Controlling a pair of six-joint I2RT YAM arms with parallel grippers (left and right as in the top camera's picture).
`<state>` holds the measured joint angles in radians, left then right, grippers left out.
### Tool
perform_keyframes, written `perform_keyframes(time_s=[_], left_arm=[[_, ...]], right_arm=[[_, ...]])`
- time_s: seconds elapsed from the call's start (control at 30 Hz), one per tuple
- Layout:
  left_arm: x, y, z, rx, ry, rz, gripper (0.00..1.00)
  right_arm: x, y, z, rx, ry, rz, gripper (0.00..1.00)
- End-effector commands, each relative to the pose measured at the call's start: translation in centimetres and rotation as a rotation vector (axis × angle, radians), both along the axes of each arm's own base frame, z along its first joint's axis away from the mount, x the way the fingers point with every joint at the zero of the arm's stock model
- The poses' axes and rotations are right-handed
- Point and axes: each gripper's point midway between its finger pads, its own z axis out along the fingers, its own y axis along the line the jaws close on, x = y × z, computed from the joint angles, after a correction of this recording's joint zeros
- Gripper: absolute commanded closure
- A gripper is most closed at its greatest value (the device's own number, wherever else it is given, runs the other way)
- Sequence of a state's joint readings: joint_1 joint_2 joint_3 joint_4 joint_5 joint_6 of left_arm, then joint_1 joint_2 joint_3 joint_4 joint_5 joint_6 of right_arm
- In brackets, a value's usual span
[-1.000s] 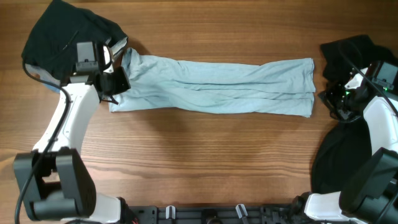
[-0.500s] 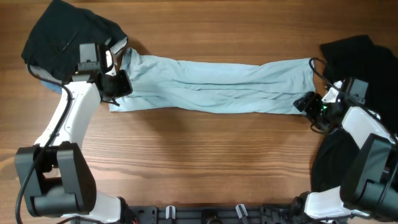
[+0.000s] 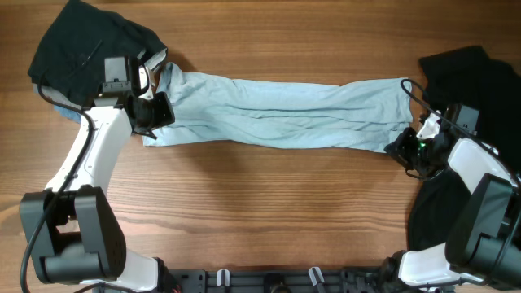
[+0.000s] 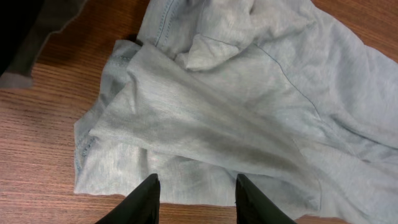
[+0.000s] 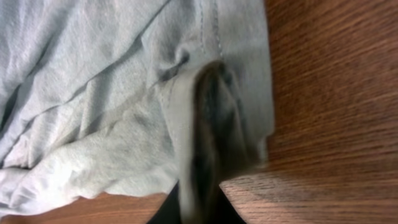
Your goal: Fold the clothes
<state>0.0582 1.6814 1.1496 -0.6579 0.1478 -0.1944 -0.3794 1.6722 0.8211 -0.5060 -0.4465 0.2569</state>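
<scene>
Pale blue T-shirt (image 3: pixel 277 114) lies as a long rumpled band across the middle of the table (image 3: pixel 269 212). Right gripper (image 3: pixel 404 148) is pinched on the shirt's right hem, and in the wrist view cloth buries the fingertips. Left gripper (image 4: pixel 196 200) is at the neck end, jaws parted, gripping nothing. Black garment (image 3: pixel 81 49) sits top left, partly under the arm. Second black heap (image 3: pixel 480 77) at right runs off frame.
</scene>
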Motion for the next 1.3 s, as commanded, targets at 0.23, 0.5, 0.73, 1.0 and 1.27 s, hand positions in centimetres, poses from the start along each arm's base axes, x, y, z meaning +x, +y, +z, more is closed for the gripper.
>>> perform_keyframes(time_s=[0.23, 0.5, 0.73, 1.0, 1.27], left_arm=[[0.0, -0.4, 0.1, -0.013, 0.009, -0.016, 0.60], [-0.1, -0.4, 0.1, -0.016, 0.013, -0.017, 0.61], [-0.1, -0.4, 0.1, -0.016, 0.013, -0.017, 0.59], [-0.5, -0.6, -0.1, -0.017, 0.032, -0.021, 0.39], [-1.2, -2.3, -0.9, -0.008, 0.047, -0.090, 0.34]], right_arm=[[0.0, -1.8, 5.9, -0.019, 0.011, 0.033, 0.96], [2.7, -3.2, 7.5, -0.035, -0.078, -0.067, 0.96], [5.3, -4.1, 8.3, -0.045, -0.173, -0.125, 0.83], [5.7, -5.5, 7.7, -0.138, -0.184, -0.115, 0.39], [3.6, -3.6, 1.8, -0.048, -0.053, -0.088, 0.31]])
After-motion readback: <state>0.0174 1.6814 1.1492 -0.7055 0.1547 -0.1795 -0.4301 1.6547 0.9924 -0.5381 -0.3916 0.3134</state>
